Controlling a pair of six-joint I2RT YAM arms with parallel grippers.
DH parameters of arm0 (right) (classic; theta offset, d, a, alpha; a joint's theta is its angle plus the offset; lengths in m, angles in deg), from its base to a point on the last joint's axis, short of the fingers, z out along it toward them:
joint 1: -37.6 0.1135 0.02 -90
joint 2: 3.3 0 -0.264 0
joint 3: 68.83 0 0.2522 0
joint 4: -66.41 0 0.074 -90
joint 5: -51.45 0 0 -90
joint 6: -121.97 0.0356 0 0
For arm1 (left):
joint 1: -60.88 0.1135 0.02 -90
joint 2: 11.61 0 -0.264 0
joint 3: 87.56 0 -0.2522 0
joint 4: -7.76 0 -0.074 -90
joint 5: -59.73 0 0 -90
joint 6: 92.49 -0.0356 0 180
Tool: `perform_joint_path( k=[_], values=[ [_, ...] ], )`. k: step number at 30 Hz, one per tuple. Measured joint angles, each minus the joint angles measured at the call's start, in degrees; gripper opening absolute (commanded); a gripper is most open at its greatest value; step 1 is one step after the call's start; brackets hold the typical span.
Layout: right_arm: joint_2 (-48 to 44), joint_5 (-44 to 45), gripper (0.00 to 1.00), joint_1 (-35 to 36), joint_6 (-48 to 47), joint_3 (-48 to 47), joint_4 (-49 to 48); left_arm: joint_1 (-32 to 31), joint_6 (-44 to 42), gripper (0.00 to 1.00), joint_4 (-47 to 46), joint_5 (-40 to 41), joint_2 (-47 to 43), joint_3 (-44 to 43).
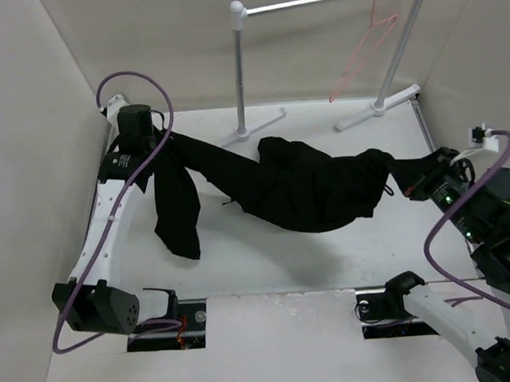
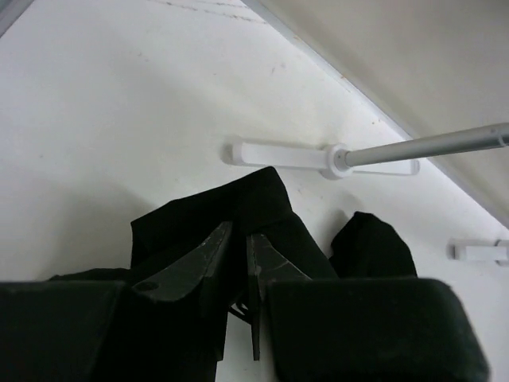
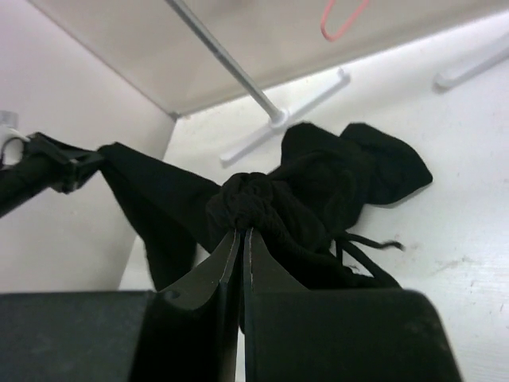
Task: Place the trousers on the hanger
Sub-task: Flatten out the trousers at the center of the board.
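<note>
Left gripper (image 2: 238, 232): jaws nearly together, pinching black cloth of the trousers (image 1: 306, 188) between the fingertips; in the overhead view it sits at the far left of the table (image 1: 242, 269), close to the left wall
Right gripper (image 3: 241, 232): jaws pressed together on a bunched knot of the same cloth; it sits at the right side, near the right wall
Trousers: strung between the two grippers, sagging in the middle; one part hangs from the left gripper towards the near edge; a thin drawstring trails from the bunch in the right wrist view
Hanger (image 1: 363, 53): pink wire, hooked on the bar of the rack (image 1: 313, 1) near its right end, tilted; well apart from the trousers
Rack: white tubes, two feet on the table at the far side, behind the trousers
Table: white; whether the sagging middle touches it cannot be told
</note>
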State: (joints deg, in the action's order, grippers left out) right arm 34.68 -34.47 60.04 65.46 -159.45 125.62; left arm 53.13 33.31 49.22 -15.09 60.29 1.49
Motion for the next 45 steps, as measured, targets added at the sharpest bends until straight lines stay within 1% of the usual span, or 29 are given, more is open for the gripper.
perform_joint_path(
  k=[4,6,8,9,10,12,13,14,16,18,21,23,25,27,29,31,32,33,34,36,39,41,43,44,45],
  values=[
    [2.0,0.2,0.03,-2.8,-1.0,-7.6,1.2,0.1,-0.5,0.10,0.5,0.9,0.6,-4.7],
    [2.1,0.3,0.01,-4.2,-0.3,-7.4,0.5,1.5,-1.1,0.10,0.5,2.2,-1.8,-5.4],
    [-0.5,0.6,0.00,-5.4,1.5,-0.8,-0.5,3.3,-1.8,0.14,0.6,4.0,-6.3,-3.5],
    [-2.6,0.6,0.00,-6.6,2.6,4.5,-0.2,4.3,-2.3,0.19,0.5,5.2,-9.6,-1.2],
    [-4.5,0.5,0.00,-8.3,3.7,10.3,0.7,5.2,-2.6,0.26,0.8,6.4,-13.2,1.7],
    [-6.9,0.1,0.00,-12.8,5.8,20.6,3.8,6.4,-3.2,0.46,1.8,8.3,-19.2,7.7],
    [-7.2,0.2,0.00,-15.0,6.8,24.7,5.3,6.8,-3.4,0.52,3.2,9.2,-21.9,10.4],
    [-7.3,0.3,0.00,-16.8,7.7,28.6,6.6,7.1,-3.2,0.55,4.5,9.8,-23.8,12.7],
    [-7.1,1.2,0.00,-18.6,9.3,33.6,8.7,8.1,-3.3,0.59,7.3,10.3,-24.6,14.8],
    [-7.6,1.7,0.00,-18.8,10.4,36.3,9.7,9.0,-3.5,0.60,8.9,10.7,-23.6,14.8],
    [-8.0,2.8,0.01,-18.6,11.4,37.0,10.2,8.7,-3.8,0.60,10.1,11.6,-20.5,12.3],
    [-8.1,4.0,0.01,-18.2,11.8,37.0,10.3,6.3,-3.8,0.60,9.4,12.1,-18.0,9.6],
    [-8.2,5.0,0.01,-17.9,11.8,36.9,10.6,1.3,-3.9,0.62,7.7,12.2,-14.4,7.5],
    [-8.4,5.9,0.02,-17.9,11.8,36.4,11.4,-6.1,-4.0,0.64,5.9,11.6,-9.0,4.9],
    [-8.8,6.4,0.02,-17.9,11.7,35.7,11.8,-13.2,-4.9,0.67,2.2,10.0,-1.2,2.3],
    [-9.2,6.5,0.02,-17.9,11.7,35.2,12.0,-18.9,-6.0,0.71,-3.2,6.6,8.8,-0.6],
    [-9.4,6.4,0.02,-17.8,11.7,35.1,12.0,-20.5,-6.3,0.73,-5.6,4.5,13.7,-1.9],
    [-9.5,6.3,0.02,-17.7,11.8,35.1,12.0,-22.0,-6.8,0.78,-7.8,2.0,19.2,-3.4],
    [-9.5,6.1,0.02,-17.4,11.8,35.1,12.0,-23.8,-7.2,0.78,-11.3,-1.7,26.9,-4.9],
    [-9.5,5.4,0.02,-16.7,11.8,35.1,12.0,-24.5,-7.7,0.80,-10.8,-5.2,34.6,-8.5],
    [-9.5,4.4,0.02,-15.0,12.0,35.1,12.0,-24.7,-8.6,0.84,-13.3,-8.7,46.2,-18.4],
    [-9.5,4.0,0.02,-13.7,12.4,35.1,12.0,-24.8,-9.2,0.86,-14.5,-9.6,51.3,-23.6],
    [-9.8,3.6,0.02,-12.1,13.0,35.1,12.0,-24.8,-9.8,0.84,-15.5,-10.0,55.0,-27.9],
    [-10.1,3.5,0.02,-11.1,13.4,35.1,12.0,-24.8,-10.0,0.79,-15.7,-10.1,56.7,-29.9],
    [-10.4,3.5,0.02,-10.3,13.8,35.1,12.0,-24.8,-10.2,0.64,-16.0,-10.1,58.1,-31.7]
  ],
)
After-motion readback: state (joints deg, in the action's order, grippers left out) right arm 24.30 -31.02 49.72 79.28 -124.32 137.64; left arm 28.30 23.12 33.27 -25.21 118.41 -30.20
